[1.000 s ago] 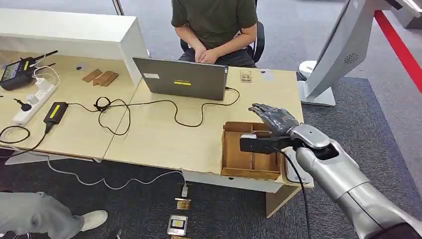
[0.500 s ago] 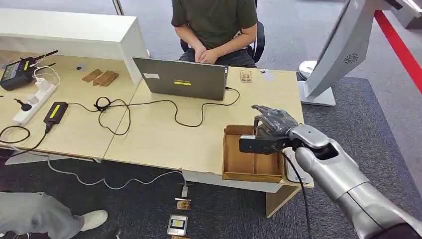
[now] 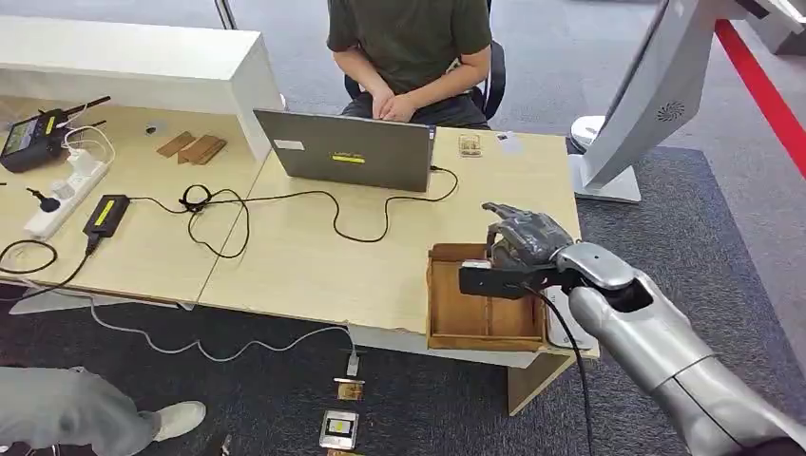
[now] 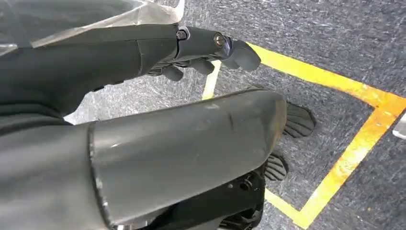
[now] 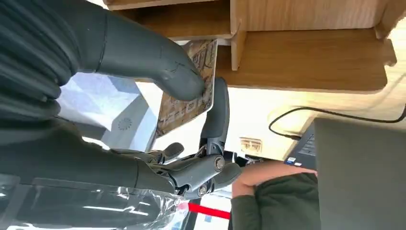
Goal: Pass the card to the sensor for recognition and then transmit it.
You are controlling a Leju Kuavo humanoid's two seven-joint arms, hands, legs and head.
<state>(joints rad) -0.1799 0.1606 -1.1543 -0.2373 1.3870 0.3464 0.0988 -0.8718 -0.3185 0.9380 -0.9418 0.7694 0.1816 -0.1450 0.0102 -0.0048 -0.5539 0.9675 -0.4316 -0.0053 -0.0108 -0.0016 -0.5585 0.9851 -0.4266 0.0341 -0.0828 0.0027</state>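
Light wooden table (image 3: 314,256) on grey carpet (image 3: 741,209); right robot hand (image 3: 523,237) pinches card (image 5: 187,88).

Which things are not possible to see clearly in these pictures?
- Card: the right hand covers it in the head view; the thumb hides part in the right wrist view.
- Tray far compartments: behind that hand, head view.
- Sensor: cannot be identified.
- Card print: too small.

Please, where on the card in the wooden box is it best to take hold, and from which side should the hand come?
Probably the card's free end, the part standing clear of the wooden box, approached from above the open top, since the box walls and divider block its other sides. The card is thin and flat, so a pinch across its two faces suits it. The right hand already does this: thumb on one face, a dark finger behind.
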